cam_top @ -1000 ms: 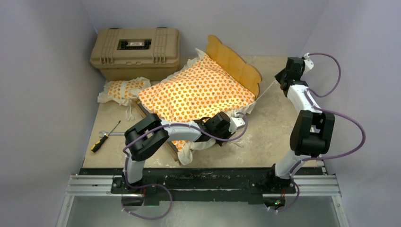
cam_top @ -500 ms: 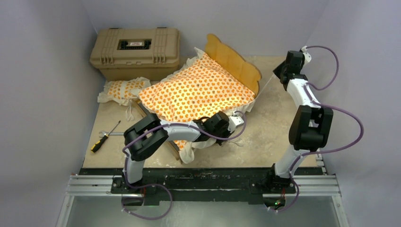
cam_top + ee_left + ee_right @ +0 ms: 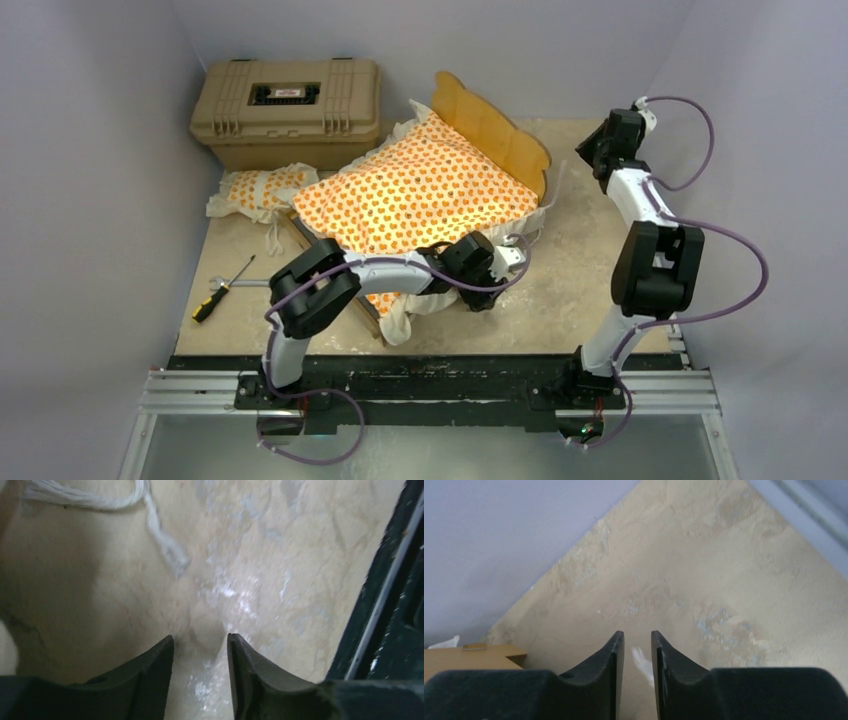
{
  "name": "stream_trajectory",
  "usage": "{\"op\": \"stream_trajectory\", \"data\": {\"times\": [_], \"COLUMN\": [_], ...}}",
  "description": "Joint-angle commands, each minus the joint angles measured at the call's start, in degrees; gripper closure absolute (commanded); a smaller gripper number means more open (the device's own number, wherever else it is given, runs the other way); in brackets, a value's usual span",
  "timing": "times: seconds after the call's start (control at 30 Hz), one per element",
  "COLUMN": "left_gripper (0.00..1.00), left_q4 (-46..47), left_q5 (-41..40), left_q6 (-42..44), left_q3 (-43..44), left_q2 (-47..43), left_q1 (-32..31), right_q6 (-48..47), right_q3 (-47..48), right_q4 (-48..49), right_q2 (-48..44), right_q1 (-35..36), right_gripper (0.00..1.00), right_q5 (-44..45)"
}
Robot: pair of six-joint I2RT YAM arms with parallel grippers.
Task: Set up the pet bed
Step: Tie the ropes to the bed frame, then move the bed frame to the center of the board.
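I see both jaws slightly parted and empty: left gripper [image 3: 200,638] at four o'clock of the mattress [image 3: 420,190], right gripper [image 3: 637,634] at two o'clock.

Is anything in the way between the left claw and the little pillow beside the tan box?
Yes. The bed frame with its mattress cushion sits squarely between the left gripper and the pillow.

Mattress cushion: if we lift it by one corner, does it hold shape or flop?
Likely floppy: the mattress cushion drapes over the wooden frame and its white ruffle sags to the table. Probably light for its size, being soft padded fabric. Its trailing tie strings may snag when dragged.
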Motion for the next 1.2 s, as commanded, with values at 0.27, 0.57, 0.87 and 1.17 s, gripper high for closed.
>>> {"op": "stream_trajectory", "data": {"times": [0.27, 0.57, 0.87, 1.17], "left_gripper": [0.17, 0.01, 0.01, 0.02], "left_q4": [-6.3, -24.1, -36.7, -35.1], "left_q5": [5.4, -23.7, -43.4, -46.8], "left_q6": [-6.6, -16.3, -29.7, -38.4], "left_q3": [15.9, 6.5, -8.7, -22.4], "left_q2": [-7.7, -32.3, -53.1, -58.8], "left_q1": [-0.4, 3.8, 12.8, 23.0], "right_q6": [-2.3, -6.9, -7.0, -7.2], "right_q3": [-5.1, -11.8, -19.9, -20.6], "right_q4": [-0.3, -2.5, -3.8, -5.0], "right_q2": [-19.3, -30.0, -35.5, -33.7], "right_q1": [0.3, 21.8, 46.8, 60.7], "right_gripper": [0.44, 0.28, 0.20, 0.16], "right_q5": [-4.1, -2.9, 3.4, 8.1]}}
